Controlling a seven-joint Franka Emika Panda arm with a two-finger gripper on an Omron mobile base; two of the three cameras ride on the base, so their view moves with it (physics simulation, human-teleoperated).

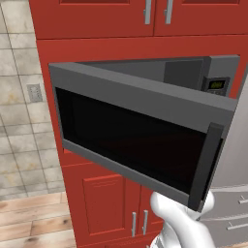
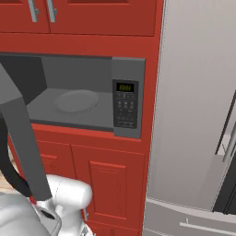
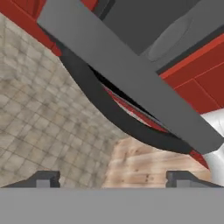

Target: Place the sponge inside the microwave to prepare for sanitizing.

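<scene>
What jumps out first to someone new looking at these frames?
The microwave door, swung wide open, spans the left base view with its black glass. Behind it the bare grey turntable sits in the cavity, left of the keypad panel. In the hand view the fingers stand apart below the curved handle.

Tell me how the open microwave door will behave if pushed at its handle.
The microwave door looks rigid and side-hinged, so it should swing, not flex. Its curved handle seems smooth; a push may slide off.
</scene>
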